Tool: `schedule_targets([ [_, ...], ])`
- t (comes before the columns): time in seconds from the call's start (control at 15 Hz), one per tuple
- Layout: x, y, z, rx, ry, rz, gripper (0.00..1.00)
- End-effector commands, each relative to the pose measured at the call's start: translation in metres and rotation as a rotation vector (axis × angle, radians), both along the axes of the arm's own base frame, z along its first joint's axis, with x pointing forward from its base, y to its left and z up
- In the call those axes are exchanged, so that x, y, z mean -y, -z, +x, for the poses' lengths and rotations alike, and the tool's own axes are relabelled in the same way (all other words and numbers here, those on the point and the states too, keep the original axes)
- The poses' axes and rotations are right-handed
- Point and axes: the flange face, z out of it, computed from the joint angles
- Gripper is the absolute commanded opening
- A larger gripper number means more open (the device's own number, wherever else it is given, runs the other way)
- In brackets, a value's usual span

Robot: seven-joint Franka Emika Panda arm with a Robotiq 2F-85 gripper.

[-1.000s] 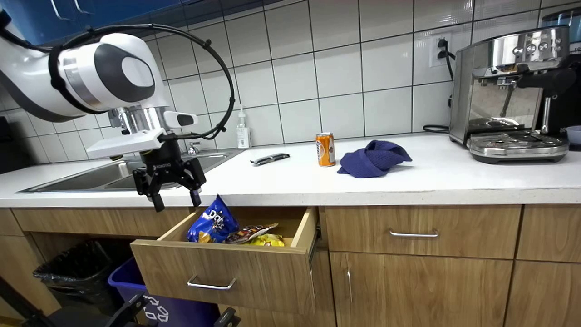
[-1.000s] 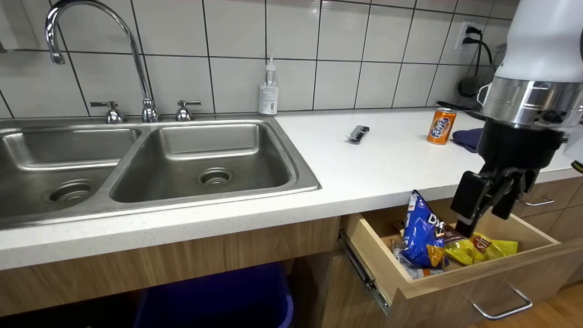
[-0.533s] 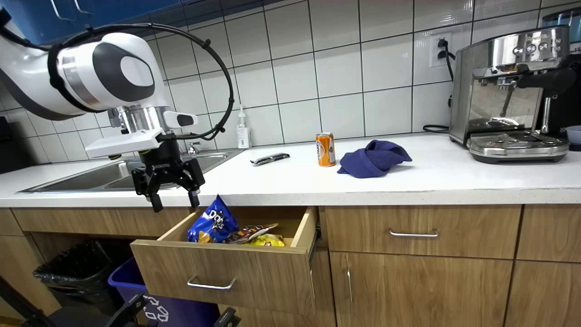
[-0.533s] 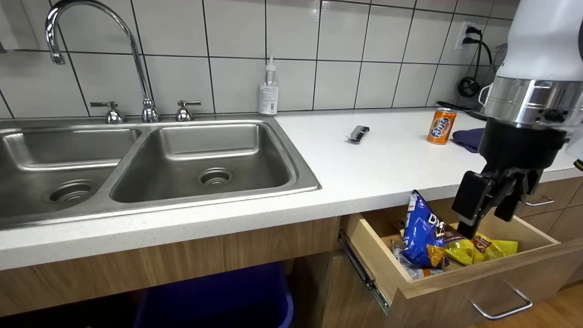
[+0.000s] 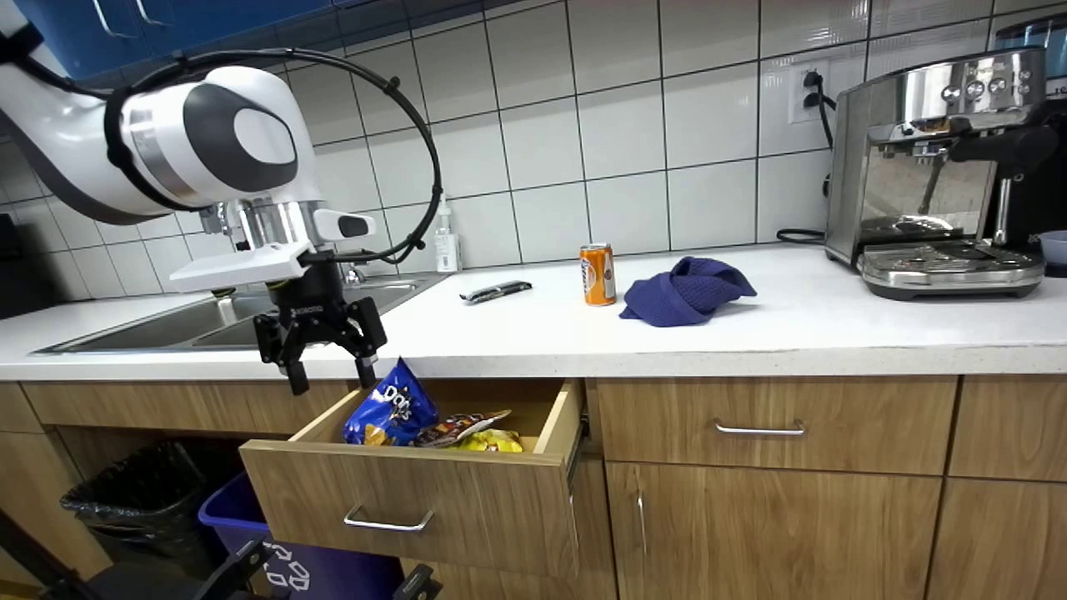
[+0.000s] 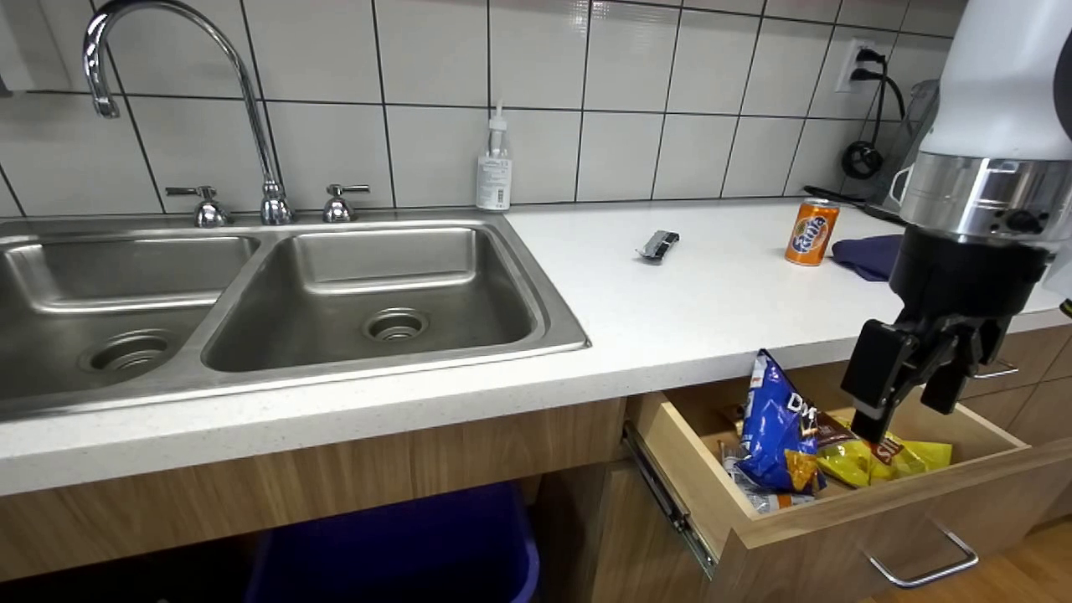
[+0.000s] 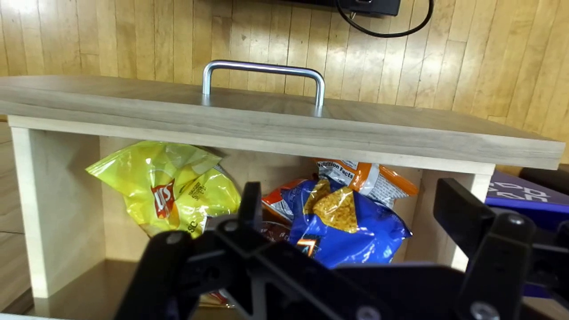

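My black gripper [image 5: 333, 379] hangs with its fingers spread over a pulled-out wooden drawer [image 5: 408, 500]. Nothing is held between them. Between the fingers in the wrist view shows a blue chip bag [image 7: 360, 235], lower down in the drawer and standing on end against other packets in the exterior views. A yellow chip bag [image 7: 151, 178] lies to its left in the wrist view. Beside and under the blue bag are an orange and white bag [image 7: 384, 184] and a brown bag [image 5: 454, 427]. Part of the brown bag is hidden behind a finger in the wrist view.
On the white counter [image 6: 712, 310] are an orange can [image 6: 812, 233], a dark wrapped bar [image 6: 660, 245] and a navy cloth [image 5: 685, 292]. A double sink [image 6: 385, 293], a soap bottle [image 6: 494, 172] and an espresso machine [image 5: 934, 175] flank them. A blue bin [image 5: 333, 571] stands below.
The gripper has shifted slightly to the right in both exterior views, its fingers still apart. The drawer and the bags have not moved.
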Motion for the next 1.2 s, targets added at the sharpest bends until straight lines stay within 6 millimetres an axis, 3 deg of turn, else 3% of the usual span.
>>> schedule_targets([
  [0.0, 0.0007, 0.0006, 0.0002, -0.003, -0.004, 0.000, 1.00],
  [0.73, 0.0009, 0.0014, 0.0001, -0.005, -0.011, 0.000, 1.00],
  [1.13, 0.0003, -0.0085, -0.0065, -0.043, 0.016, -0.009, 1.00],
])
